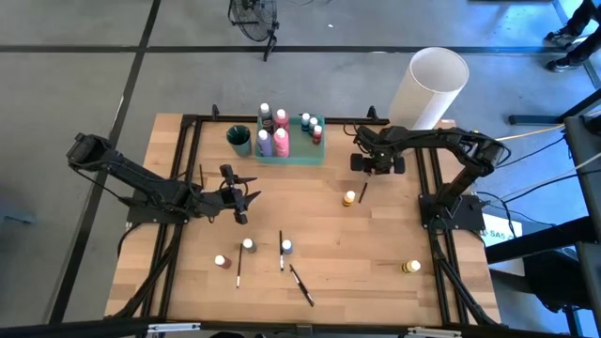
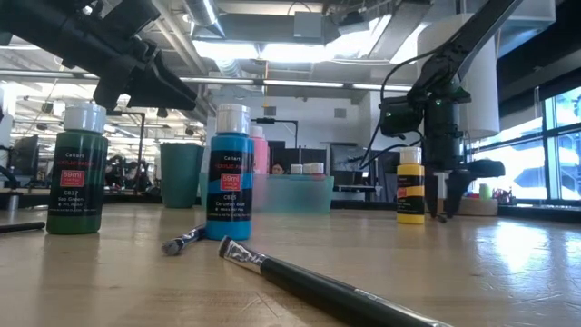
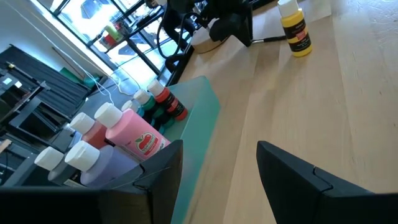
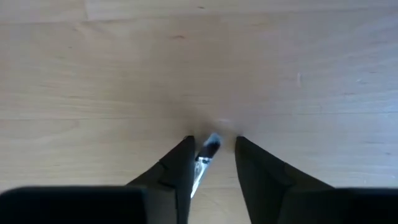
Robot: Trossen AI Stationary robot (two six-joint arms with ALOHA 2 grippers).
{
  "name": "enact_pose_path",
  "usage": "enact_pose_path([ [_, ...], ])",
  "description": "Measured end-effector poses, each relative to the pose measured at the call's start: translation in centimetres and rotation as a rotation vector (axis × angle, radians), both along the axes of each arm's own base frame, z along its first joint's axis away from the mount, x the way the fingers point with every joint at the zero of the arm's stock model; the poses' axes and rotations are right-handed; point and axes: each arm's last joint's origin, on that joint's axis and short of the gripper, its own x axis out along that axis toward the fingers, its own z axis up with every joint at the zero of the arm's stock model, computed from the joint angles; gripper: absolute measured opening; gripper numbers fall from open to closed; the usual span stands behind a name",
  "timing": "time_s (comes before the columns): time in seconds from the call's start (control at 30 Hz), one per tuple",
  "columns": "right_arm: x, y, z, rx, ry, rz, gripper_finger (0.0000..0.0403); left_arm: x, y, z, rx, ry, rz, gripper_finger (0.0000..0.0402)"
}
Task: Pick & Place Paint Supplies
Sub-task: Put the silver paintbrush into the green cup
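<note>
My right gripper (image 1: 375,167) points straight down at the far right of the table. Its open fingers (image 4: 211,158) stand either side of the end of a thin dark paintbrush (image 4: 207,151). That brush (image 1: 362,192) lies flat beside a yellow bottle (image 1: 349,198). My left gripper (image 1: 250,194) hovers open and empty over the table's left middle, facing the green tray (image 3: 205,118) of paint bottles (image 3: 134,134). More bottles (image 1: 286,247) and brushes (image 1: 301,284) lie near the front edge. My right gripper comes from above, fingers pointing down, with the brush's tip end (image 4: 210,145) between them. Bare table shows between the brush and one finger (image 4: 252,165). I cannot tell whether the other finger (image 4: 180,165) touches it. The brush lies on the table.
A dark green cup (image 1: 240,139) stands left of the tray (image 1: 291,152). A big white cylinder (image 1: 427,84) stands at the far right corner. Near the front edge are a red bottle (image 1: 222,262), a yellow bottle (image 1: 411,268) and a brush (image 2: 318,283).
</note>
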Motion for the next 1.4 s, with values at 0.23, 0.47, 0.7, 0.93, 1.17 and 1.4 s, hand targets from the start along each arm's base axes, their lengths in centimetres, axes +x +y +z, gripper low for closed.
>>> enact_pose_path([
  [0.23,0.1,0.0,0.0,-0.006,-0.005,0.009,0.0074,0.0,0.0,0.0,0.000,0.000,0.000,0.0200],
  [0.47,0.1,-0.1,0.0,-0.011,-0.013,0.027,0.0048,0.0,0.0,0.0,0.000,0.001,0.000,0.0200],
  [0.7,0.2,-0.1,0.0,-0.017,-0.025,0.057,0.0020,0.0,0.0,0.0,0.000,0.000,0.000,0.0200],
  [0.93,0.3,-0.1,0.0,-0.024,-0.029,0.139,0.0004,0.0,0.0,0.0,0.000,0.000,0.000,0.0200],
  [1.17,0.4,-0.1,0.1,-0.043,-0.032,0.219,0.0002,0.0,0.0,0.0,0.001,0.001,0.000,0.0200],
  [1.4,2.7,0.0,1.5,-0.133,-0.050,0.301,0.0000,0.0,0.0,0.0,0.001,0.001,0.000,0.0200],
])
